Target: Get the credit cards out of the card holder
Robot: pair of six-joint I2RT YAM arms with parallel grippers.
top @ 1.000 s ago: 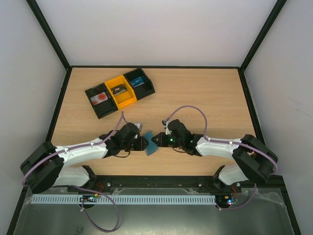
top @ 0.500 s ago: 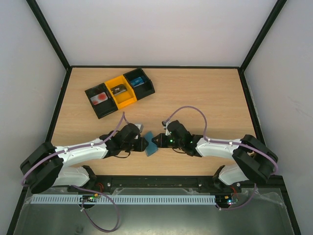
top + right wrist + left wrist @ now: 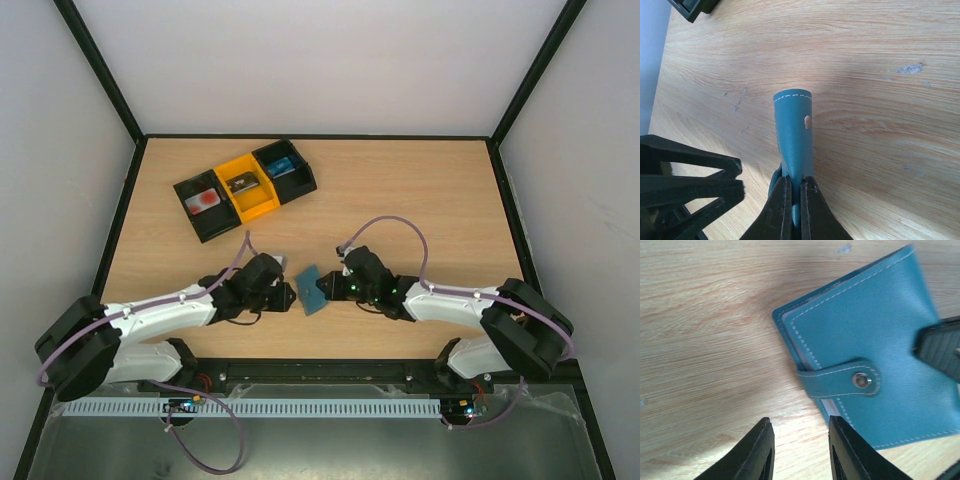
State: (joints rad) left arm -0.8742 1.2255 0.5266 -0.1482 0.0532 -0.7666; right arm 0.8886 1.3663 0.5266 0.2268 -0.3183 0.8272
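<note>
We see the teal card holder, its strap snapped shut, near the front middle of the table. Our right gripper pinches one edge of it. Our left gripper sits just beside it, jaws partly apart and empty.

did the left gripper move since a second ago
Yes: the left gripper has backed off to the left, away from the card holder, judged against the tray.
</note>
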